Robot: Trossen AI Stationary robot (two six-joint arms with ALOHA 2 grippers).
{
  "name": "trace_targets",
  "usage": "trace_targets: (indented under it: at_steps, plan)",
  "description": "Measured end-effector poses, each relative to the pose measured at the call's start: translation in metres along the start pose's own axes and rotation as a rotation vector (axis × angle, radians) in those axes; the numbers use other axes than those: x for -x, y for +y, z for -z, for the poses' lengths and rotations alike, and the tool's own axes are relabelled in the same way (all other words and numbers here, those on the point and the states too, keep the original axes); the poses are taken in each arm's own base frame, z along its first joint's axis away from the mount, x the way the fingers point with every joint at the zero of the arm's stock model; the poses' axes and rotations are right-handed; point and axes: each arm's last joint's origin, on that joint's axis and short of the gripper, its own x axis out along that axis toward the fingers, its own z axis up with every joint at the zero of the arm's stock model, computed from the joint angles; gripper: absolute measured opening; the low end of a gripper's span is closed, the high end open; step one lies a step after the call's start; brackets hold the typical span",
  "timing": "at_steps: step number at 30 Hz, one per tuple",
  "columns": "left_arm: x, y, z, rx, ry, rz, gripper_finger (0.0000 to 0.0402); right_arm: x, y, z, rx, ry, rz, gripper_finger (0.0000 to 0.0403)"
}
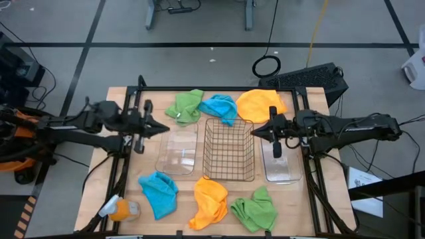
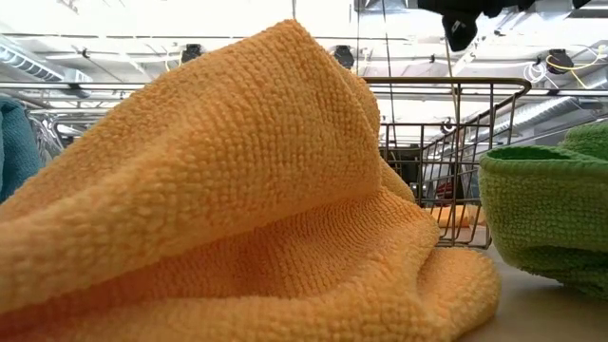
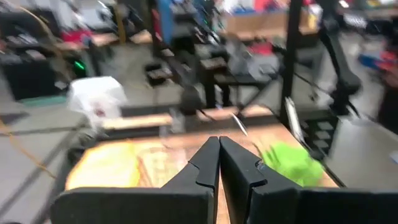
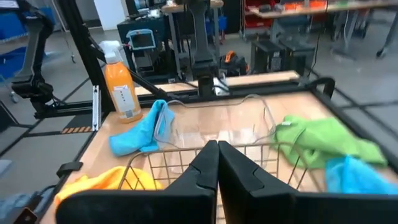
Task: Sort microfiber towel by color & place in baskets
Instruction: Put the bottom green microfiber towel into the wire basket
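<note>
across the wooden bench (image 1: 99, 192), six soft, light microfiber towels (image 1: 211, 202) lie crumpled around three empty baskets (image 1: 229, 151); pinch a raised fold. left tool (image 1: 163, 128) and right tool (image 1: 255, 132) pressed together, hovering.

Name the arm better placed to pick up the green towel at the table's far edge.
Left. The left gripper, shut and empty, sits just beside that green towel; the right gripper is across the wire basket.

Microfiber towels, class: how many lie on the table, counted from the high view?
6: green, blue and orange behind the baskets; blue, orange, green in front.
</note>
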Motion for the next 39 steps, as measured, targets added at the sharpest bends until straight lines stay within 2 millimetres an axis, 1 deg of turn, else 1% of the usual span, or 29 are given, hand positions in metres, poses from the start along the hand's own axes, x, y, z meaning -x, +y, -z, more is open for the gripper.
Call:
trace_targets:
  at_steps: [4,6,9,12,20,25,27,32,35,39]
  plan:
    - [-0.009,-0.002,0.009,0.026,0.026,0.014,0.0018,-0.004,0.001,0.005,-0.090,0.051,-0.004,0.0000]
    - [-0.014,-0.002,0.017,0.030,0.064,-0.001,0.0018,-0.004,0.003,0.009,-0.128,0.089,-0.008,0.0000]
    - [-0.020,-0.004,0.029,0.033,0.102,-0.019,0.0018,-0.004,0.009,0.013,-0.158,0.127,-0.033,0.0000]
    - [-0.023,-0.005,0.035,0.038,0.090,-0.026,0.0018,-0.003,0.017,0.014,-0.163,0.131,-0.069,0.0000]
    - [-0.027,-0.007,0.039,0.052,0.109,-0.039,0.0018,0.001,0.040,0.019,-0.176,0.157,-0.150,0.0000]
    - [-0.029,-0.009,0.037,0.068,0.090,-0.029,0.0018,0.005,0.058,0.023,-0.187,0.177,-0.183,0.0000]
    - [-0.030,-0.010,0.035,0.089,0.069,-0.024,0.0018,0.007,0.065,0.024,-0.205,0.216,-0.186,0.0000]
    - [-0.033,-0.014,0.032,0.097,0.028,-0.004,0.0018,0.010,0.087,0.022,-0.202,0.340,-0.110,0.0000]
    - [-0.035,-0.016,0.033,0.096,0.038,0.009,0.0018,0.006,0.104,0.018,-0.194,0.389,-0.115,0.0000]
    - [-0.040,-0.019,0.036,0.096,0.067,0.021,0.0018,-0.002,0.132,0.019,-0.159,0.469,-0.153,0.0000]
